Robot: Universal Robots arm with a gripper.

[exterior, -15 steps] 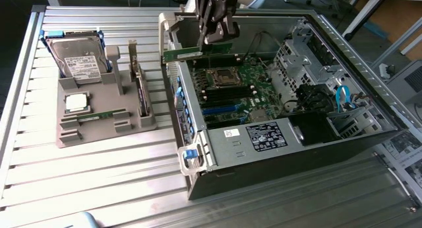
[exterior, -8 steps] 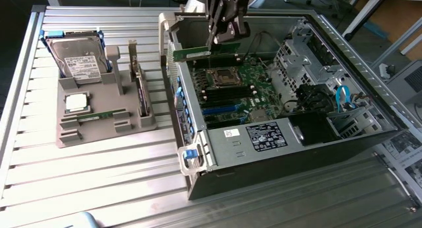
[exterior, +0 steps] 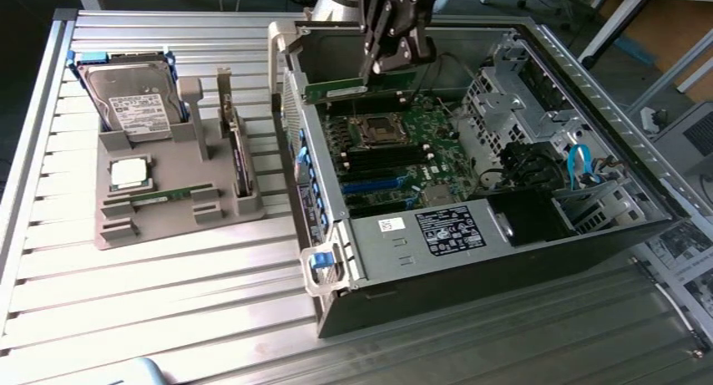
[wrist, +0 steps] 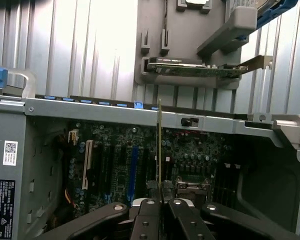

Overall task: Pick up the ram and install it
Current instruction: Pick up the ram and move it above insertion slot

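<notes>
Looks like a robotics workshop or lab. Below the jaws, an opened computer case (exterior: 479,289) sits on a ribbed metal bench (exterior: 167,310), a grey parts stand (exterior: 120,228) farther off.

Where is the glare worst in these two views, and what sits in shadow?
Wrist view: the slatted table is blown out white beyond the ram in the gripper, while the motherboard is dim. Exterior view: even light, the case interior is shaded.
</notes>
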